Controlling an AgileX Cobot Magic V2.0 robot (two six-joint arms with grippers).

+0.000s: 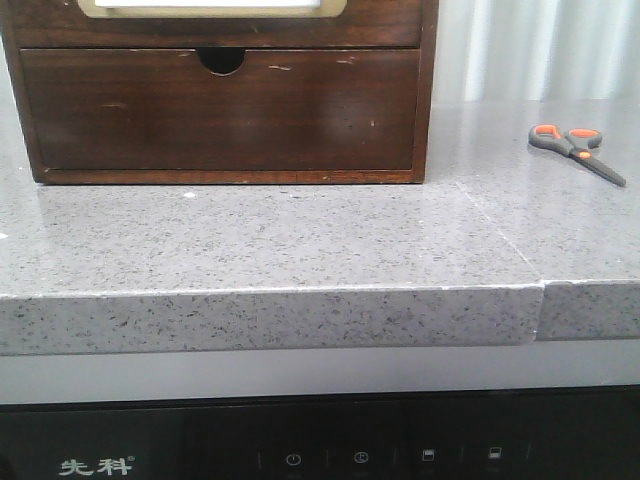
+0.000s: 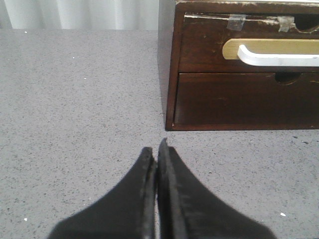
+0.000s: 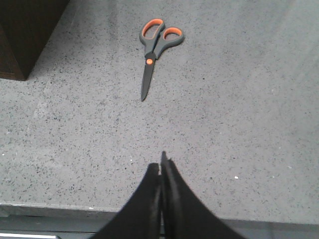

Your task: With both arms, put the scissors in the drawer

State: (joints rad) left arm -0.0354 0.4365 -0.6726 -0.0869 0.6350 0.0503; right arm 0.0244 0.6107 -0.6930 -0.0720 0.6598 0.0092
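The scissors (image 1: pixel 576 147) lie flat on the grey counter at the far right, grey handles with orange-lined loops, blades closed; they also show in the right wrist view (image 3: pixel 155 50). The drawer (image 2: pixel 249 50) with the tan-rimmed white oblong is the upper one in the wooden cabinet; only its lower strip (image 1: pixel 210 22) shows in the front view. It looks closed. My left gripper (image 2: pixel 155 149) is shut and empty, low over the counter, short of the cabinet's corner. My right gripper (image 3: pixel 162 165) is shut and empty, well short of the scissors. Neither gripper shows in the front view.
The dark wooden cabinet (image 1: pixel 428 90) stands at the back left. Below the task drawer is a second drawer front with a half-round notch (image 1: pixel 221 60). The speckled counter (image 1: pixel 300 240) has a seam (image 1: pixel 500 235) and a front edge close to the camera.
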